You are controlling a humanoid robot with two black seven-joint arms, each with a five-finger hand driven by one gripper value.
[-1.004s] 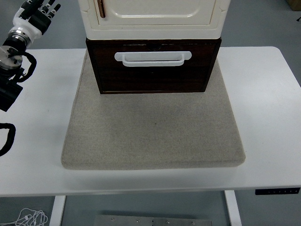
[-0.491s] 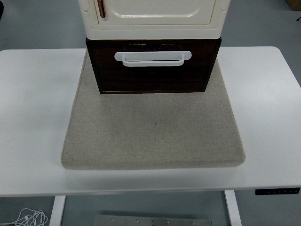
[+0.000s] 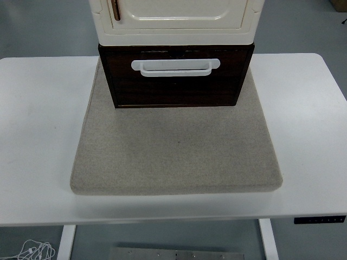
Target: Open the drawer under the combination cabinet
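A cream combination cabinet stands at the back middle of the table, on a grey felt mat. Under it sits a dark brown drawer with a white bar handle across its front. The drawer is shut. A brown vertical door handle shows on the cabinet's left side. Neither of my hands is in the picture.
The white table extends to both sides of the mat. A control panel sits on the table's front edge at the right. White cable lies on the floor below left.
My left arm, which was at the left edge a second ago, has withdrawn out of the picture. The drawer and cabinet have not moved.
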